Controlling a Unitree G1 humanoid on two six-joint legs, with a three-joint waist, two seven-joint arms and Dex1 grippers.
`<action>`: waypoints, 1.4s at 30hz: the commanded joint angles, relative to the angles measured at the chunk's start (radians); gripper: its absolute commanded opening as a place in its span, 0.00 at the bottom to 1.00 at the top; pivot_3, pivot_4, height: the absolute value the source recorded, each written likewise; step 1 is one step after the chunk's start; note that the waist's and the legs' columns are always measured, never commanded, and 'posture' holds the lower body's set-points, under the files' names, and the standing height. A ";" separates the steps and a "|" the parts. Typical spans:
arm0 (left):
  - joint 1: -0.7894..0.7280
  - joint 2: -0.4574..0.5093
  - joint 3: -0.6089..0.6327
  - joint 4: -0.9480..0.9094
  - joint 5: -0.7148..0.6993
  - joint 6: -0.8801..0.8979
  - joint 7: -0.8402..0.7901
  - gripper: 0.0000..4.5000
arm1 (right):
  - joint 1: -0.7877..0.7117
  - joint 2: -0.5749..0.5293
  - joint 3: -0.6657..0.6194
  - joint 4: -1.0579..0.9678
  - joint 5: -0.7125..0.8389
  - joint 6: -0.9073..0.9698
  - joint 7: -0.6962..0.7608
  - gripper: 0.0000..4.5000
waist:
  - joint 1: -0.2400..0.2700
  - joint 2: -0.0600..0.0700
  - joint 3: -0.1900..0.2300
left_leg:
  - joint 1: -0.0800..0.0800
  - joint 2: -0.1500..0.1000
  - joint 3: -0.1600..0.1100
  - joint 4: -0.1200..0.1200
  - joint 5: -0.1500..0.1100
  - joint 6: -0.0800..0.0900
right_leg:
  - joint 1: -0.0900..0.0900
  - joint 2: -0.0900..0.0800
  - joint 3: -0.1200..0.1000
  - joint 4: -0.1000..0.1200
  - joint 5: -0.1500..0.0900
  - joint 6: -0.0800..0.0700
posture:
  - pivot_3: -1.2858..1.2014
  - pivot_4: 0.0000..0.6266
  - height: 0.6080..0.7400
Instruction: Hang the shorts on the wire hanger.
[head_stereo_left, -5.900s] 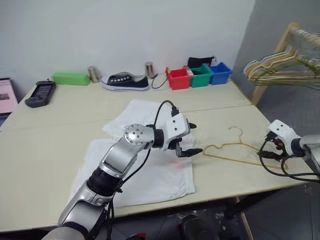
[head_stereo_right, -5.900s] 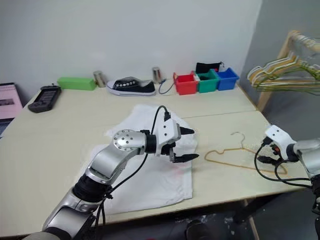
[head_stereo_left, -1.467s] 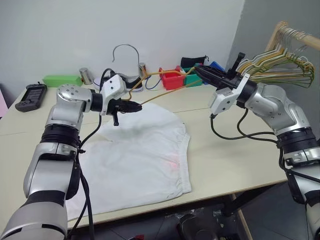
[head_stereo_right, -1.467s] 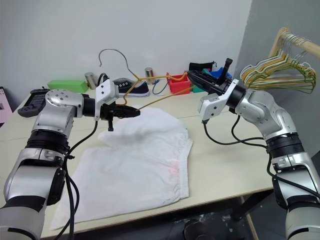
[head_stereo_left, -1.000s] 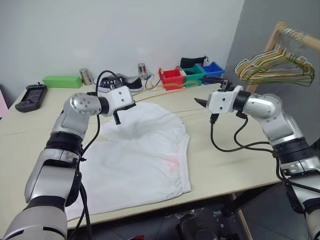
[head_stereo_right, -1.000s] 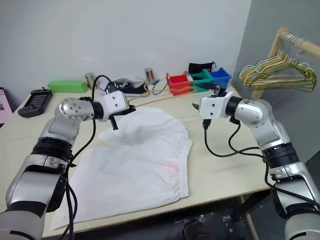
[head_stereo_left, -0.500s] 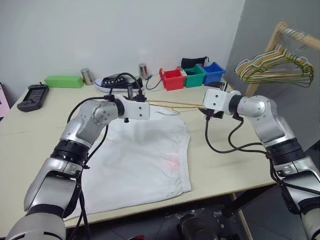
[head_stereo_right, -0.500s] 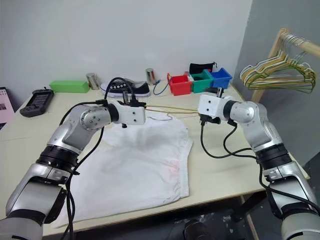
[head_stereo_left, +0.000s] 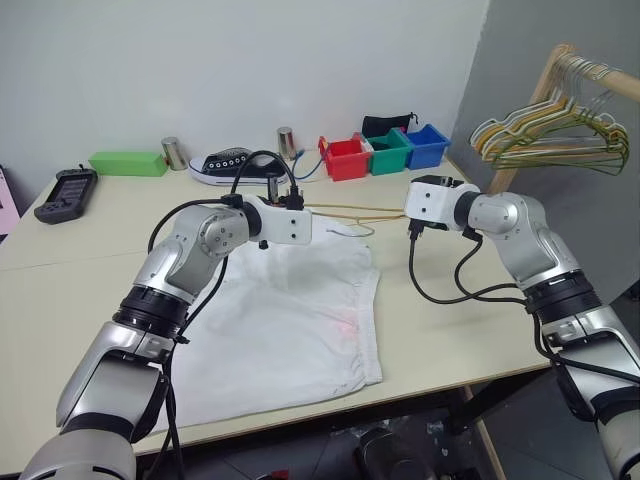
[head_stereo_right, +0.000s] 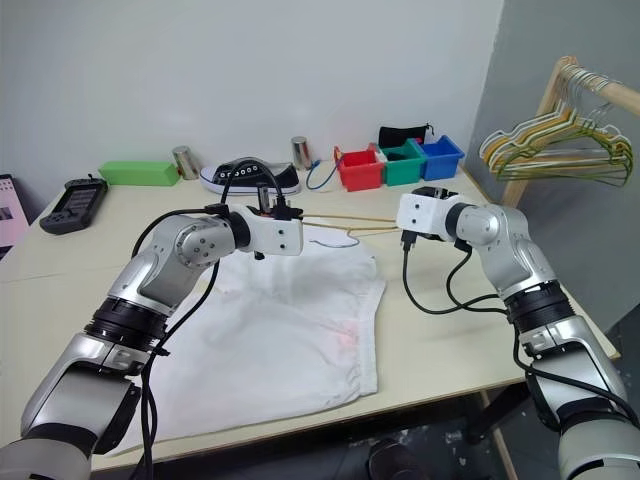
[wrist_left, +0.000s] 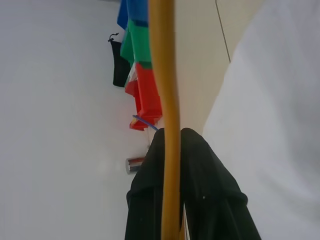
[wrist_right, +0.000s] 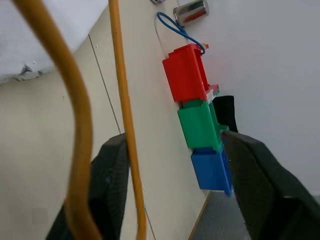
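We find the left pincer clamped on the wire hanger above the shorts at mid-counter. The right pincer stands parted around the hanger's wire.

Shorts soft matt white cloth; wire hanger smooth yellowish coated wire; bins glossy plastic.

The gap between the two arms is spanned by the wire hanger. The table's far edge is obstructed by a shoe, two metal cans and three bins. The bare table offers passage on the right.
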 joint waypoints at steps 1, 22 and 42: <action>-0.017 0.016 0.001 -0.003 0.017 -0.004 0.009 0.00 | -0.044 -0.014 -0.015 -0.023 -0.013 -0.013 -0.013 0.41 | 0.000 0.000 0.000 | 0.000 0.000 0.000 0.000 0.000 0.000 | 0.000 0.000 0.000 0.000 0.000 0.000 | 0.42 0.02 1.00; -0.055 0.028 0.063 0.031 -0.154 -0.108 -0.054 0.51 | -0.021 -0.038 -0.011 -0.016 -0.009 -0.024 0.012 0.00 | 0.000 0.000 0.000 | 0.000 0.000 0.000 0.000 0.000 0.000 | 0.000 0.000 0.000 0.000 0.000 0.000 | 0.42 0.03 1.00; 0.539 0.069 0.313 -0.653 -0.944 0.594 -0.299 0.98 | 0.395 -0.414 -0.173 -0.221 0.617 1.022 0.783 0.00 | 0.002 0.000 0.001 | 0.003 0.000 0.000 0.001 0.000 0.000 | 0.005 -0.001 -0.001 -0.001 -0.002 -0.001 | 0.42 0.08 1.00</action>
